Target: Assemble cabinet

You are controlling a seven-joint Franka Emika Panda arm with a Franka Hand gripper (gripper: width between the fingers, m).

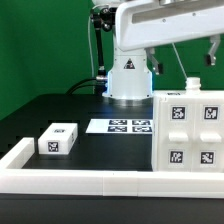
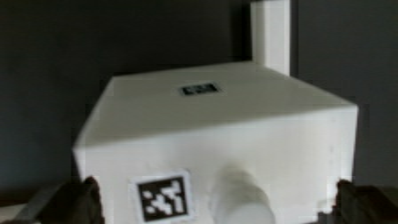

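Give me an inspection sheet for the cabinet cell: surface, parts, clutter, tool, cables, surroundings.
surface: black table, white border rail along its near edge.
job's things: large cabinet block at the exterior view's right; small block apart at its left.
clutter: marker board only.
grippers: tool open, over the large cabinet block, holding nothing.
cables: dark line beside the arm, likely a cable.
surroundings: green backdrop.

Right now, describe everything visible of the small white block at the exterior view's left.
The small white block is a boxy piece, plastic-looking, with a black-and-white square tag on its top and another on its front face. It lies flat on the black table, apart from the marker board; only the table touches it.
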